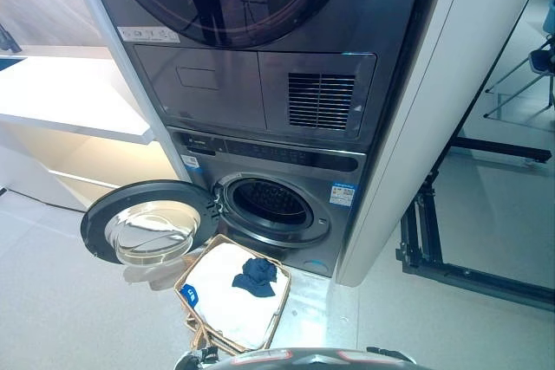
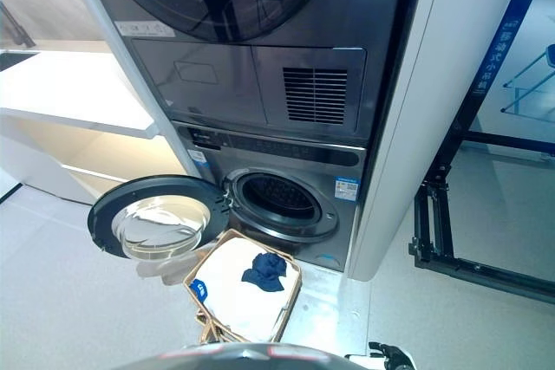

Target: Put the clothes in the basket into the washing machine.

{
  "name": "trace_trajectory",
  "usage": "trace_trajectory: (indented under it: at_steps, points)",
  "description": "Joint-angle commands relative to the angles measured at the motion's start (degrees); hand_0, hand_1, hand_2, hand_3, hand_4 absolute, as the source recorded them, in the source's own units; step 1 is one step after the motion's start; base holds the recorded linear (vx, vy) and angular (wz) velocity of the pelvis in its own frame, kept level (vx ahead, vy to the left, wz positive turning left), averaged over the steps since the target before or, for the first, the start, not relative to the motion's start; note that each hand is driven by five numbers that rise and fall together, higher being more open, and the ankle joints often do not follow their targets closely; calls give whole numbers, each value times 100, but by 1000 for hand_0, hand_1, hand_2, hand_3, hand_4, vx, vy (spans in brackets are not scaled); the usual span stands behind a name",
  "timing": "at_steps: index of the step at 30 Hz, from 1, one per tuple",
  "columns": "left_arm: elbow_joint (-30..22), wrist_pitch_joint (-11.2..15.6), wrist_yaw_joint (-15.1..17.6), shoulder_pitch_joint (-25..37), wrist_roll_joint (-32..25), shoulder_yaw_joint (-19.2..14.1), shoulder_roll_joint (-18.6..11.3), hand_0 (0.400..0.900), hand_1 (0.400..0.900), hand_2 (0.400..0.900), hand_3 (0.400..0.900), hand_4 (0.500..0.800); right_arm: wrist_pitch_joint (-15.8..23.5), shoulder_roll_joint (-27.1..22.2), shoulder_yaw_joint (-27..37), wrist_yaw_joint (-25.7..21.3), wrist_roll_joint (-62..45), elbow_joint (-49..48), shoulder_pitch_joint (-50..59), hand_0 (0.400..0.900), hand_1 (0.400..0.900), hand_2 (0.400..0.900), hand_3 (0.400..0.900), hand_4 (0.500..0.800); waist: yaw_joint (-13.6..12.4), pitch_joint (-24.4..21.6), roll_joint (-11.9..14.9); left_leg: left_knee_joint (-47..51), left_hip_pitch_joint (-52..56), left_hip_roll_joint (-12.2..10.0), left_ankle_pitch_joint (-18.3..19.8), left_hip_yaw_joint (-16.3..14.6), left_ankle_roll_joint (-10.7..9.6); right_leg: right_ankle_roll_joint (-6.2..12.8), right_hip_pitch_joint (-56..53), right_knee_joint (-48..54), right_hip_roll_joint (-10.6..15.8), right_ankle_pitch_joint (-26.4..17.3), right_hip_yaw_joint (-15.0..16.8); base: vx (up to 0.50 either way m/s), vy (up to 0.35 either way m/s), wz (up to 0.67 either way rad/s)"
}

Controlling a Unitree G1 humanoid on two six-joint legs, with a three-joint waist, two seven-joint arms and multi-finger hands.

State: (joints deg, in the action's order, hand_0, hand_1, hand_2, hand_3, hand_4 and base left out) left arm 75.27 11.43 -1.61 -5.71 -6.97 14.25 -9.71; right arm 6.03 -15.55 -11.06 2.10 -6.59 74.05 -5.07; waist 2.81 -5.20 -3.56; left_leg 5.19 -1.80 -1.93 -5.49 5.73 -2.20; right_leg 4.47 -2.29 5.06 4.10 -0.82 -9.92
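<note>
A grey front-loading washing machine (image 1: 286, 171) stands under a second machine. Its round door (image 1: 147, 223) is swung open to the left, and the drum opening (image 1: 271, 204) looks dark and empty. On the floor in front of it sits a wicker basket (image 1: 276, 316) with a white liner. A dark blue piece of clothing (image 1: 256, 276) lies in the basket near its back edge; it also shows in the right eye view (image 2: 265, 271). Part of one of my hands is in view.
A white counter (image 1: 69, 97) runs along the left with a lit recess below it. A white panel (image 1: 408, 127) flanks the machines on the right. A black metal frame (image 1: 468, 249) stands on the floor at the right.
</note>
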Motion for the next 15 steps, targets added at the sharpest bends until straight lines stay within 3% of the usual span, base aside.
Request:
trace_trajectory:
  at_steps: [1,6,15]
  points:
    - [165,159,46,387,-126,-243,-252,900,900,900,900,800,79,89,-29,34,42,219,138,900,900,900,900,800,-133,42,464,-19,113,405,566,-112,310,100,213,-99,69,-133,157,0,0,0]
    - [165,143,132,451,19,-180,-289,900,900,900,900,800,56,54,-12,17,46,240,188,900,900,900,900,800,-121,54,455,-19,123,399,571,-130,303,103,211,-91,68,-138,169,8,3,-2]
    - [-136,26,490,1269,1298,802,-604,900,900,900,900,800,12,-290,160,-116,163,385,388,900,900,900,900,800,94,274,427,-19,-123,356,547,-366,293,117,612,-60,-9,-288,431,0,18,-22]
